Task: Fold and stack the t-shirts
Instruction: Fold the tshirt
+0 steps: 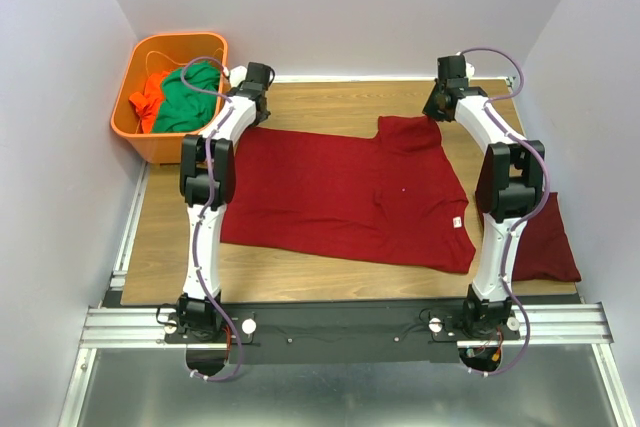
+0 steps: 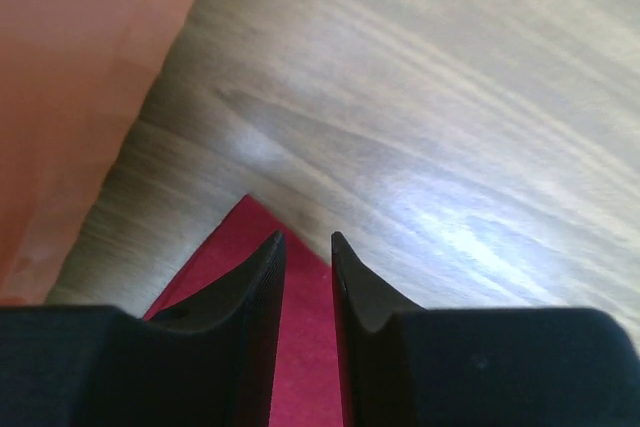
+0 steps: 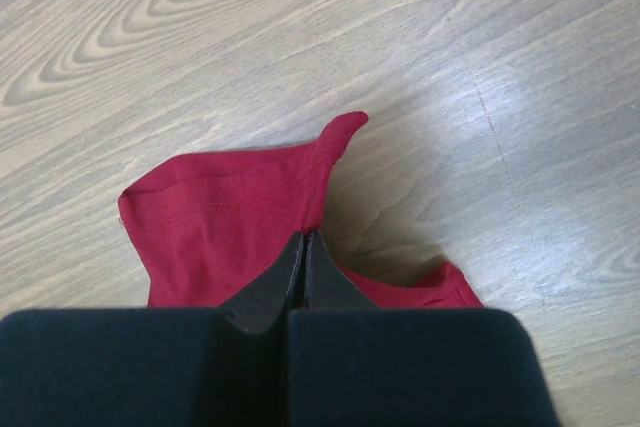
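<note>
Near the front right, a folded t-shirt (image 1: 548,242) lies on the counter (image 1: 300,272). Beside it the spread t-shirt (image 1: 340,197) lies flat, maroon, its white label showing. At its far edge the right tool (image 3: 303,237) pinches the sleeve tight, while the left tool (image 2: 308,239) hovers slightly parted over a corner.

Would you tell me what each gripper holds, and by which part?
The right gripper pinches the spread t-shirt by its sleeve edge; the left gripper, slightly open over its corner, holds nothing.
</note>
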